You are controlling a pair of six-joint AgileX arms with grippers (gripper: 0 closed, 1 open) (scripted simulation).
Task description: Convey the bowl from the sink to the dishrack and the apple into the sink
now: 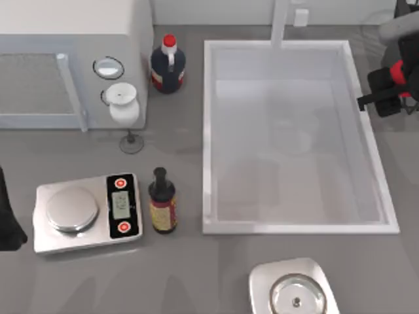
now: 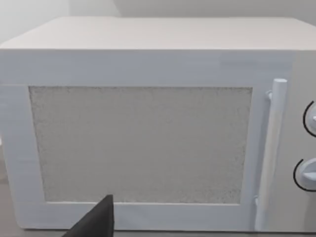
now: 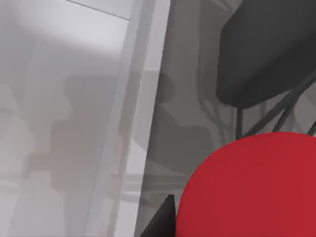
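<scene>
The white sink (image 1: pixel 209 131) with its faucet (image 1: pixel 280 23) fills the middle right of the table, and its basin looks bare. My right gripper (image 1: pixel 386 91) hovers just outside the sink's right rim, towards the back, shut on the red apple (image 1: pixel 396 70). In the right wrist view the apple (image 3: pixel 252 187) looms large beside the sink's rim (image 3: pixel 133 123), with a dark finger (image 3: pixel 271 49) beyond it. The bowl is out of view, and the dishrack shows only in part. My left arm (image 1: pixel 6 219) is parked at the table's left edge.
A white microwave (image 1: pixel 65 59) (image 2: pixel 148 138) stands at the back left, with a red-capped dark bottle (image 1: pixel 168 65) and a white goblet (image 1: pixel 124 104) next to it. A kitchen scale (image 1: pixel 85 212) and a sauce bottle (image 1: pixel 162 201) sit at the front left. A steel pan (image 1: pixel 294 291) lies at the front.
</scene>
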